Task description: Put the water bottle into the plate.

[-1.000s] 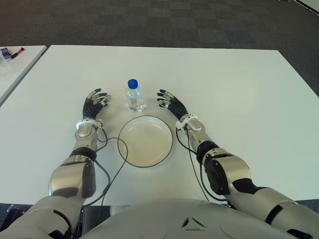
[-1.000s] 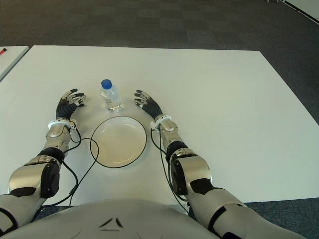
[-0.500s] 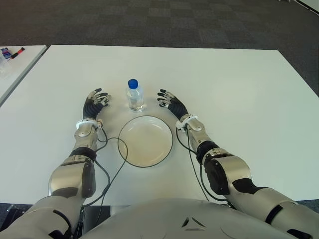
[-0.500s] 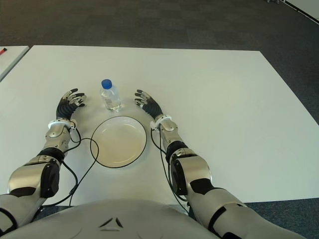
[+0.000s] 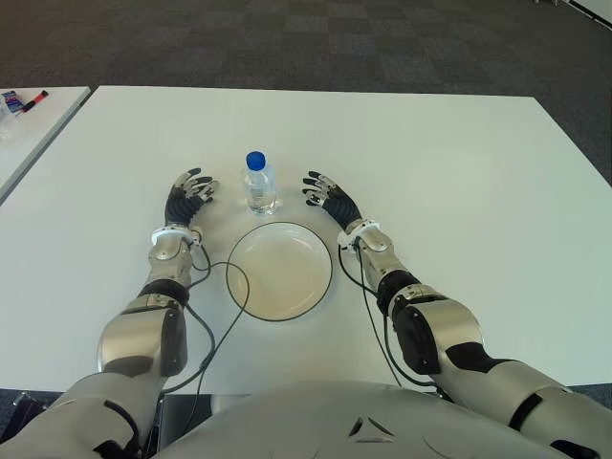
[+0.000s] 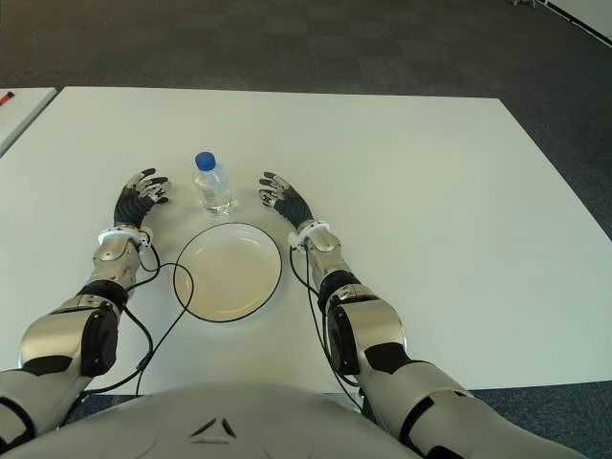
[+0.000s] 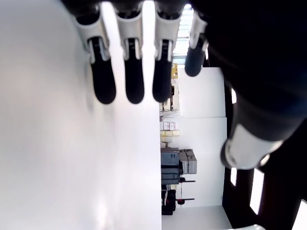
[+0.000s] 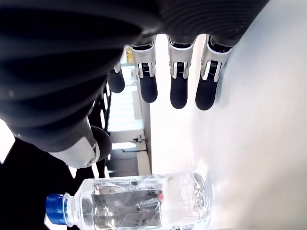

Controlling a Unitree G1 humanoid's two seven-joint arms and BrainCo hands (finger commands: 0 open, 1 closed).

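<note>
No words, brand names, numbers or signs can be read in any of the views; the clear bottle (image 5: 258,185) shows no readable label, and the plate (image 5: 279,271) is plain.

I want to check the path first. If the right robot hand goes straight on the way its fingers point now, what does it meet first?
Probably the water bottle: the right robot hand's fingers point towards the bottle, which stands to its left. Depth is hard to judge.

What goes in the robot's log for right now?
water bottle: upright, beyond plate | left hand: open | right hand: open | not grasped
</note>
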